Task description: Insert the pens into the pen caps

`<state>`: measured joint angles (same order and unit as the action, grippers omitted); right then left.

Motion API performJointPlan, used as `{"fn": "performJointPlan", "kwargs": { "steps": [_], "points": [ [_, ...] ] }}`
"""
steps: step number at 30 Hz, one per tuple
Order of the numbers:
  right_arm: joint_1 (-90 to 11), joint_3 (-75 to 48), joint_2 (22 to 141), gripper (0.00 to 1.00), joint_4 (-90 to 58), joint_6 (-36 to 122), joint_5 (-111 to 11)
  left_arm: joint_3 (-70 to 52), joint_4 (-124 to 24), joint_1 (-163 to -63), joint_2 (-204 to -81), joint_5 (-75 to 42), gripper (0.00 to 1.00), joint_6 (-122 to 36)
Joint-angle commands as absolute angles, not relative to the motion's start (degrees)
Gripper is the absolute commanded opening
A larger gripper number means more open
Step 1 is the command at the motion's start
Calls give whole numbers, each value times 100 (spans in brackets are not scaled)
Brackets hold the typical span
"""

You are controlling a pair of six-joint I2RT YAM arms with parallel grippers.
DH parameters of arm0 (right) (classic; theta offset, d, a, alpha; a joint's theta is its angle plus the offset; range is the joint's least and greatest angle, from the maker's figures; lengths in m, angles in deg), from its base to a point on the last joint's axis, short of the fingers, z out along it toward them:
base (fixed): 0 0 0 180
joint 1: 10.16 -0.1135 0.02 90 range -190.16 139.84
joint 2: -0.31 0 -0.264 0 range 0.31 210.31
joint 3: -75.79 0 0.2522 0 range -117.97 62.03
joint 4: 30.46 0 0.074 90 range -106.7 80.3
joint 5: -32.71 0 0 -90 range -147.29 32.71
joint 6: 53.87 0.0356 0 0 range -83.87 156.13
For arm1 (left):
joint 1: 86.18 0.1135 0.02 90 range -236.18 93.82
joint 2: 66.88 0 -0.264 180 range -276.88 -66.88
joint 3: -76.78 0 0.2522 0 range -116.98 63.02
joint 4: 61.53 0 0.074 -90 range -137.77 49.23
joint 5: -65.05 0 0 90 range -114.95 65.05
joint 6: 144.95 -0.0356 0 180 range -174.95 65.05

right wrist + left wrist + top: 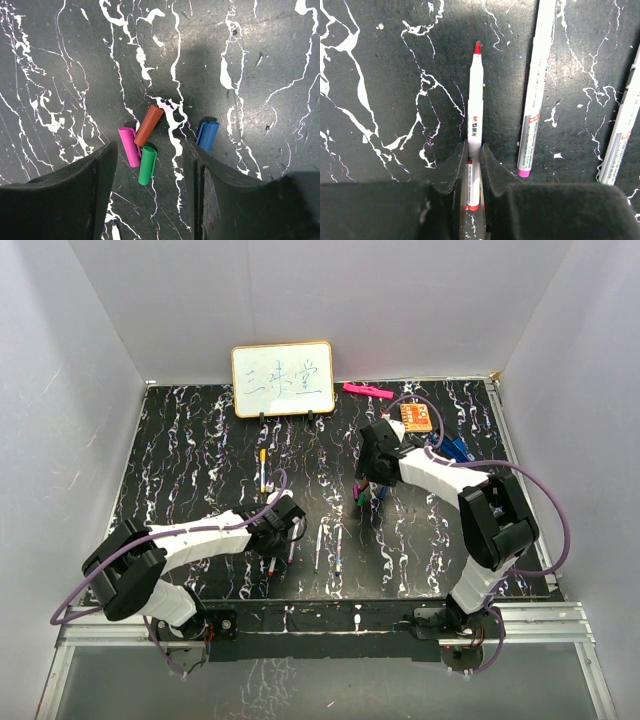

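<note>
My left gripper [474, 152] is shut on a white-barrelled pen [475, 110] with a red tip pointing away from me; its red rear end shows between the fingers. Two more pens [535, 100] [619, 135] lie on the table to its right. My right gripper [150, 149] hangs open above a cluster of pen caps. The green cap [147, 165] lies between its fingers, with the magenta cap [129, 146] and the red-brown cap [149, 125] just beyond. The blue cap [207, 136] lies outside the right finger. From above, the left gripper [283, 525] is front left and the right gripper [370, 490] is mid-table.
A small whiteboard [283, 380] stands at the back. A pink marker [366, 391], an orange board [418, 417] and a blue clip-like object [455, 450] lie back right. A yellow-ended pen [263, 470] lies left of centre, and two pens [318, 545] [339, 545] lie between the arms.
</note>
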<state>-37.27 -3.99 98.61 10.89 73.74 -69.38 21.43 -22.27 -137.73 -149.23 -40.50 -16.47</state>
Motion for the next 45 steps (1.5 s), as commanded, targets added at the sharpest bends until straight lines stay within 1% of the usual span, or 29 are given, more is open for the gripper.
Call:
{"fn": "performJointPlan", "kwargs": {
  "steps": [1,7,14,18,32,39,41,43,45],
  "points": [
    [-3763,-777,9970,50,941,7325,-7051,2434,-1706,-13801,-15087,-3847,0,-1765],
    [-3769,-936,10320,42,1036,7313,-7119,2480,-1767,-13795,-15129,-3812,0,-1784],
    [-3777,-1085,10583,41,1104,7321,-7121,2522,-1857,-13800,-15152,-3781,0,-1772],
    [-3791,-1101,10679,38,1092,7340,-7122,2538,-1907,-13803,-15212,-3771,0,-1783],
    [-3793,-1061,10933,36,964,7401,-7039,2490,-1854,-13796,-15228,-3857,0,-1756],
    [-3844,-1000,11026,23,949,7369,-7000,2452,-1842,-13798,-15285,-3873,0,-1725],
    [-3903,-908,11006,16,974,7398,-6994,2448,-1848,-13800,-15293,-3866,0,-1703],
    [-3981,-793,10964,2,989,7430,-6997,2450,-1870,-13797,-15280,-3869,0,-1690],
    [-4062,-702,10957,0,988,7441,-7011,2464,-1897,-13792,-15272,-3867,0,-1681]
  ]
}}
